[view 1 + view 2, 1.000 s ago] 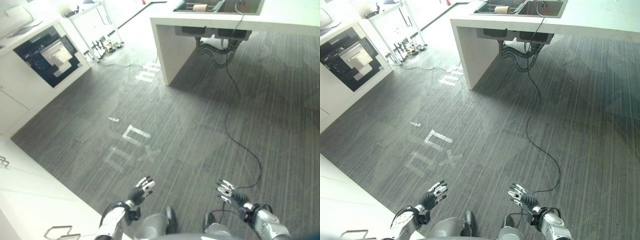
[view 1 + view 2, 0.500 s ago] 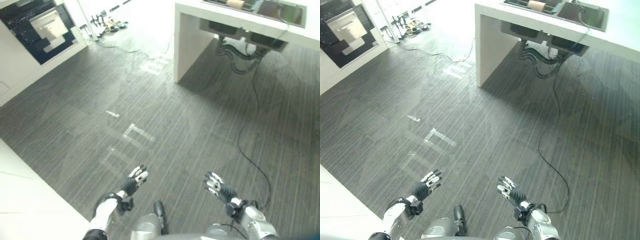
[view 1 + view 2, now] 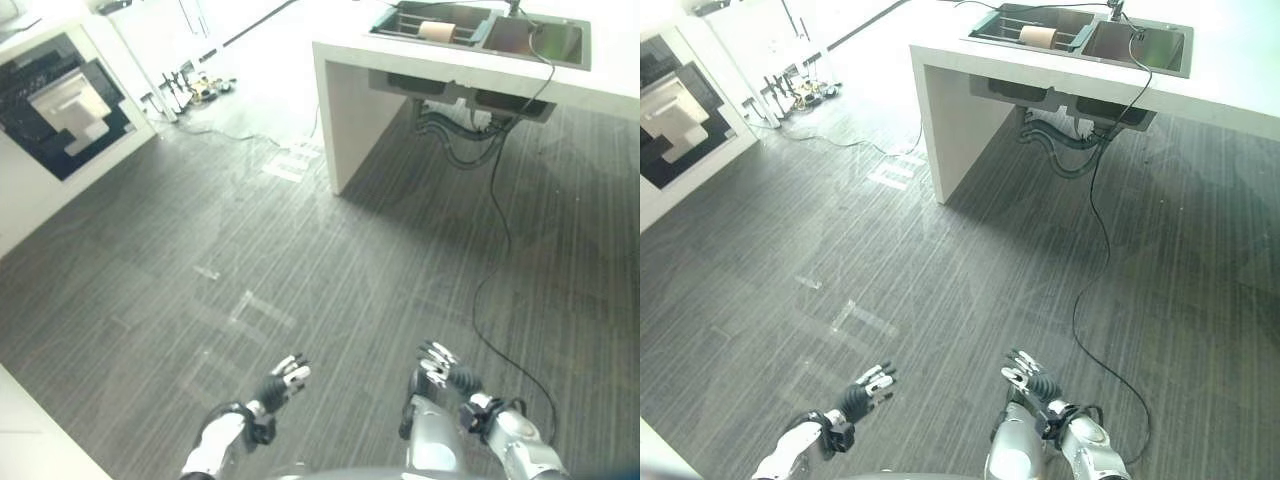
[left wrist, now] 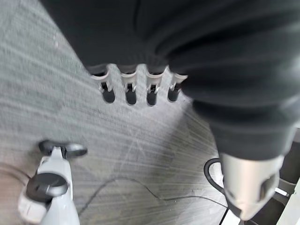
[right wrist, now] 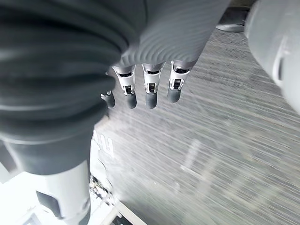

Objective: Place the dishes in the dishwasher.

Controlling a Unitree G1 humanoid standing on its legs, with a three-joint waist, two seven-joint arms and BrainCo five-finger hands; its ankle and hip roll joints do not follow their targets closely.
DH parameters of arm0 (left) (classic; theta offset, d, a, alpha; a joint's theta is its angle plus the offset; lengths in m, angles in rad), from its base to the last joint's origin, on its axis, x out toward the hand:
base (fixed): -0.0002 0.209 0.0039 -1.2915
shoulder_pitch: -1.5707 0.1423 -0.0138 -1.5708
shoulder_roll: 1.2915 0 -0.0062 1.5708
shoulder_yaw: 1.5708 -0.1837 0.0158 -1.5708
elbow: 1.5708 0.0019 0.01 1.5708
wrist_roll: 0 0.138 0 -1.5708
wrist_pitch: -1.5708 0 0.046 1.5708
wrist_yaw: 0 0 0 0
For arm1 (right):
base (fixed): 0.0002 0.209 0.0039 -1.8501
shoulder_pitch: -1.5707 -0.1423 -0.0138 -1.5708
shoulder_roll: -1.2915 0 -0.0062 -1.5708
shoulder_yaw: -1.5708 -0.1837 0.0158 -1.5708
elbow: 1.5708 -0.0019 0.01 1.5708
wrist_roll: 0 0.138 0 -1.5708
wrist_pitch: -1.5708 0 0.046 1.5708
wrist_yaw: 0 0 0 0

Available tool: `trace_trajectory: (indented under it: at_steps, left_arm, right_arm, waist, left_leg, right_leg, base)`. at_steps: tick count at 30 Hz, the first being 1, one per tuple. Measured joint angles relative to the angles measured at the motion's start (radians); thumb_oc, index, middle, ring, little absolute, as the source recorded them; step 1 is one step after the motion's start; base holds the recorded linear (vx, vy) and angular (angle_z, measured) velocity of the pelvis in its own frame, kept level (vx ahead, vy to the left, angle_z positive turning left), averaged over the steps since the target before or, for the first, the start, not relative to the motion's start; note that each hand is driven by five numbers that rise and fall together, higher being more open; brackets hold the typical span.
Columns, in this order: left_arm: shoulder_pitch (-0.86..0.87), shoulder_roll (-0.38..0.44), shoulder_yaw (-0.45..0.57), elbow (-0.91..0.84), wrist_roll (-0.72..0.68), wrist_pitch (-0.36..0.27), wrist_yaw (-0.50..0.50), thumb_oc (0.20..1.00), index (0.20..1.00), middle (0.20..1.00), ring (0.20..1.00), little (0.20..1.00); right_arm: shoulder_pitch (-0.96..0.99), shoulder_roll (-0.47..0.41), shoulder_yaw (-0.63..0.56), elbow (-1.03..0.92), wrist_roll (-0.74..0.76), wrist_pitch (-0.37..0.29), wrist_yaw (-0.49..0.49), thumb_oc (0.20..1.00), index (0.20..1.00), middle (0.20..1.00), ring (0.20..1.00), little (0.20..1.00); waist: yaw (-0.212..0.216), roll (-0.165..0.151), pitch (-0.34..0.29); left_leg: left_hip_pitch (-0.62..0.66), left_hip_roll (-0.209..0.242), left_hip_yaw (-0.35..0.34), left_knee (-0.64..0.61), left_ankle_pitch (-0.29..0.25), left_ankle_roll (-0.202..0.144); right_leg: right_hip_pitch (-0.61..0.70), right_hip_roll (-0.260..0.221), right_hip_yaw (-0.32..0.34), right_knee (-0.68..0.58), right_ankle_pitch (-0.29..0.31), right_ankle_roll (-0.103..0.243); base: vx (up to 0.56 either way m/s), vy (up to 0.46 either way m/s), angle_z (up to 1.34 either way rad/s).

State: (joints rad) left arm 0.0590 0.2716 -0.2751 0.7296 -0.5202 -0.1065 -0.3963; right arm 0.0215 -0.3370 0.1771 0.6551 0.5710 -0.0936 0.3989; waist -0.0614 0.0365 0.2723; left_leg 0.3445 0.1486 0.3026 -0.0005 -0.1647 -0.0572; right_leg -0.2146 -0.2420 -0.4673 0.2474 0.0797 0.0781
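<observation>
Dishes could not be made out in the white island's steel sink (image 3: 480, 30). Left hand (image 3: 281, 381) and right hand (image 3: 440, 364) stayed empty over grey floor (image 3: 330, 250), fingers spread, as the view swung.

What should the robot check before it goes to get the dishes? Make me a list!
1. Left hand free: ok, fingers straight, holding nothing.
2. Right hand free: ok, fingers straight, holding nothing.
3. Dishes found: cannot tell; a rack and a tan round thing sit in the sink, nothing clearly a dish.
4. Dishwasher found and open: cannot tell; a dark appliance sits in the white cabinets to the left, its kind unclear.
5. Path to the white counter: not ok, a black cable trails across the floor.
</observation>
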Motion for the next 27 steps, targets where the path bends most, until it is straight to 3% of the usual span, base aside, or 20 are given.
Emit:
trace_trajectory:
  at_steps: [2, 4, 6, 9, 11, 12, 13, 14, 15, 16, 17, 18, 19, 20, 22, 23, 24, 26, 27]
  left_arm:
    - [-0.020, -0.002, -0.002, -0.001, 0.000, 0.000, -0.002, 1.000, 1.000, 1.000, 1.000, 1.000]
    - [-0.046, 0.003, 0.002, -0.003, 0.001, 0.000, -0.001, 1.000, 1.000, 1.000, 1.000, 1.000]
    - [-0.062, 0.003, 0.002, -0.005, 0.001, 0.000, -0.002, 1.000, 1.000, 1.000, 1.000, 1.000]
    - [-0.063, 0.001, 0.001, -0.005, 0.001, 0.006, -0.003, 1.000, 1.000, 1.000, 1.000, 1.000]
    - [-0.065, 0.001, 0.001, -0.004, -0.001, 0.009, -0.002, 1.000, 1.000, 1.000, 1.000, 1.000]
    - [-0.074, 0.001, 0.004, 0.005, -0.007, 0.008, -0.009, 1.000, 1.000, 1.000, 1.000, 1.000]
    - [-0.084, -0.010, 0.010, 0.040, -0.009, 0.008, -0.010, 1.000, 1.000, 1.000, 1.000, 1.000]
    - [-0.075, -0.021, 0.008, 0.064, -0.009, 0.011, -0.011, 1.000, 1.000, 1.000, 1.000, 1.000]
    - [-0.070, -0.033, 0.006, 0.064, -0.009, 0.014, -0.019, 1.000, 1.000, 1.000, 1.000, 1.000]
    - [-0.076, -0.032, 0.006, 0.050, -0.010, 0.012, -0.027, 1.000, 1.000, 1.000, 1.000, 1.000]
    - [-0.073, -0.025, 0.007, 0.046, -0.010, 0.012, -0.030, 1.000, 1.000, 1.000, 1.000, 1.000]
    - [-0.038, -0.013, -0.001, 0.020, -0.011, 0.018, -0.029, 1.000, 1.000, 1.000, 1.000, 1.000]
    - [-0.014, -0.011, -0.001, 0.001, -0.013, 0.017, -0.029, 1.000, 1.000, 1.000, 1.000, 1.000]
    - [-0.012, -0.013, 0.001, 0.000, -0.013, 0.019, -0.028, 1.000, 1.000, 1.000, 1.000, 1.000]
    - [0.018, -0.015, 0.005, 0.000, -0.013, 0.023, -0.022, 1.000, 1.000, 1.000, 1.000, 1.000]
    - [0.026, -0.015, 0.005, 0.000, -0.011, 0.023, -0.025, 1.000, 1.000, 1.000, 1.000, 1.000]
    - [0.028, -0.016, 0.007, 0.005, -0.009, 0.024, -0.031, 1.000, 1.000, 1.000, 1.000, 1.000]
    - [0.029, -0.022, 0.007, 0.000, -0.009, 0.024, -0.032, 1.000, 1.000, 1.000, 1.000, 1.000]
    - [0.011, -0.019, 0.010, 0.003, -0.007, 0.024, -0.030, 1.000, 1.000, 1.000, 1.000, 1.000]
  right_arm:
    - [-0.018, -0.023, -0.001, -0.002, 0.000, -0.001, 0.005, 1.000, 1.000, 1.000, 1.000, 1.000]
    - [-0.030, -0.038, -0.008, -0.007, 0.000, -0.002, 0.004, 1.000, 1.000, 1.000, 1.000, 1.000]
    - [-0.026, -0.044, -0.001, -0.010, 0.000, -0.001, 0.006, 1.000, 1.000, 1.000, 1.000, 1.000]
    - [-0.023, -0.047, 0.006, -0.015, 0.000, -0.001, 0.020, 1.000, 1.000, 1.000, 1.000, 1.000]
    - [-0.029, -0.046, 0.009, -0.021, -0.001, 0.000, 0.029, 1.000, 1.000, 1.000, 1.000, 1.000]
    - [-0.033, -0.046, 0.008, -0.032, -0.003, 0.000, 0.033, 1.000, 1.000, 1.000, 1.000, 1.000]
    - [-0.038, -0.047, 0.009, -0.015, -0.005, 0.001, 0.034, 1.000, 1.000, 1.000, 1.000, 1.000]
    - [-0.050, -0.050, 0.009, -0.004, -0.005, 0.002, 0.034, 1.000, 1.000, 1.000, 1.000, 1.000]
    - [-0.047, -0.057, 0.000, 0.002, -0.004, -0.001, 0.034, 1.000, 1.000, 1.000, 1.000, 1.000]
    - [-0.046, -0.059, 0.004, 0.016, -0.004, 0.012, 0.033, 1.000, 1.000, 1.000, 1.000, 1.000]
    - [-0.045, -0.054, 0.004, 0.017, -0.004, 0.012, 0.034, 1.000, 1.000, 1.000, 1.000, 1.000]
    - [-0.032, -0.037, 0.005, -0.003, -0.005, 0.012, 0.033, 1.000, 1.000, 1.000, 1.000, 1.000]
    - [-0.033, -0.036, 0.025, -0.007, -0.005, 0.014, 0.032, 1.000, 1.000, 1.000, 1.000, 1.000]
    - [-0.036, -0.036, 0.041, 0.005, -0.005, 0.016, 0.030, 1.000, 1.000, 1.000, 1.000, 1.000]
    - [-0.016, -0.035, 0.076, 0.012, -0.010, 0.025, 0.029, 1.000, 1.000, 1.000, 1.000, 1.000]
    - [-0.010, -0.035, 0.078, 0.013, -0.011, 0.022, 0.029, 1.000, 1.000, 1.000, 1.000, 1.000]
    - [-0.001, -0.038, 0.081, 0.014, -0.011, 0.021, 0.029, 1.000, 1.000, 1.000, 1.000, 1.000]
    - [0.012, -0.061, 0.087, 0.013, -0.012, 0.020, 0.030, 1.000, 1.000, 1.000, 1.000, 1.000]
    - [0.006, -0.056, 0.084, 0.034, -0.012, 0.019, 0.027, 1.000, 1.000, 1.000, 1.000, 1.000]
  waist:
    - [0.002, -0.004, 0.000]
    - [-0.005, -0.007, 0.000]
    - [-0.006, -0.005, 0.000]
    - [-0.012, -0.003, 0.000]
    - [-0.013, 0.000, -0.006]
    - [-0.013, -0.003, -0.009]
    - [-0.002, -0.008, -0.010]
    - [0.008, -0.012, -0.013]
    - [-0.008, -0.010, -0.015]
    - [0.011, -0.033, -0.015]
    - [0.016, -0.040, -0.016]
    - [0.022, -0.039, -0.030]
    - [0.028, -0.032, -0.037]
    - [0.040, -0.016, -0.037]
    - [0.078, -0.018, -0.023]
    - [0.078, -0.017, -0.022]
    - [0.075, -0.021, -0.020]
    - [0.069, 0.004, -0.036]
    - [0.066, -0.002, -0.035]
  left_leg:
    - [-0.026, -0.007, -0.018, 0.073, -0.037, -0.007]
    - [-0.043, -0.020, -0.014, 0.116, -0.048, 0.001]
    - [-0.039, -0.009, -0.045, 0.150, -0.040, -0.019]
    - [-0.046, -0.002, -0.058, 0.199, 0.003, -0.086]
    - [-0.068, 0.009, -0.085, 0.263, 0.055, -0.167]
    - [-0.136, 0.014, -0.133, 0.396, 0.108, -0.193]
    - [-0.221, 0.017, -0.163, 0.560, 0.192, -0.188]
    - [-0.292, 0.014, -0.188, 0.690, 0.235, -0.201]
    - [-0.399, 0.009, -0.178, 0.807, 0.202, -0.166]
    - [-0.503, -0.006, -0.107, 0.791, 0.129, -0.054]
    - [-0.552, -0.012, -0.072, 0.696, 0.104, -0.012]
    - [-0.552, -0.028, -0.048, 0.362, 0.094, 0.023]
    - [-0.515, -0.035, -0.057, 0.061, 0.134, 0.005]
    - [-0.508, -0.027, -0.111, -0.100, 0.175, -0.027]
    - [-0.536, 0.035, -0.158, -0.092, 0.226, -0.055]
    - [-0.534, 0.049, -0.133, -0.077, 0.230, -0.060]
    - [-0.534, 0.069, -0.047, -0.025, 0.236, -0.050]
    - [-0.494, 0.057, -0.021, 0.004, 0.223, -0.029]
    - [-0.470, 0.024, -0.048, -0.017, 0.295, -0.009]
  right_leg:
    - [0.003, 0.005, 0.012, 0.049, -0.045, -0.069]
    - [0.006, 0.007, 0.013, 0.100, -0.093, -0.070]
    - [0.009, 0.009, 0.015, 0.139, -0.127, -0.062]
    - [0.030, 0.012, 0.017, 0.133, -0.143, -0.055]
    - [0.037, 0.019, 0.021, 0.142, -0.160, -0.074]
    - [0.039, 0.032, 0.030, 0.146, -0.190, -0.106]
    - [0.043, 0.039, 0.052, 0.141, -0.200, -0.119]
    - [0.076, 0.048, 0.079, 0.094, -0.192, -0.125]
    - [0.118, 0.058, 0.081, 0.045, -0.210, -0.146]
    - [0.183, 0.072, 0.090, -0.036, -0.194, -0.148]
    - [0.234, 0.097, 0.090, -0.089, -0.179, -0.132]
    - [0.291, 0.134, 0.111, -0.166, -0.179, -0.088]
    - [0.312, 0.156, 0.138, -0.202, -0.169, -0.072]
    - [0.336, 0.179, 0.154, -0.239, -0.137, -0.081]
    - [0.422, 0.192, 0.202, -0.284, -0.146, -0.062]
    - [0.435, 0.185, 0.208, -0.293, -0.155, -0.051]
    - [0.469, 0.167, 0.209, -0.303, -0.167, -0.037]
    - [0.492, 0.144, 0.210, -0.288, -0.197, 0.011]
    - [0.499, 0.114, 0.212, -0.261, -0.221, 0.044]
  base:
    - [0.33, -0.160, -0.12]
    - [0.39, -0.176, -0.03]
    - [0.32, -0.141, -0.05]
    - [0.23, -0.115, -0.11]
    - [0.36, -0.228, -0.23]
    - [0.36, -0.236, -0.44]
    - [0.20, -0.090, -0.75]
    - [0.21, -0.023, -0.62]
    - [0.24, 0.059, -0.60]
    - [0.36, 0.230, -0.33]
    - [0.54, 0.421, -0.66]
    - [0.52, 0.417, -0.67]
    - [0.47, 0.337, -0.76]
    - [0.28, 0.168, -0.69]
    - [0.39, 0.362, -0.87]
    - [0.32, 0.347, -0.67]
    - [0.20, 0.200, -0.28]
    - [0.26, 0.226, -0.17]
    - [0.30, 0.220, -0.22]
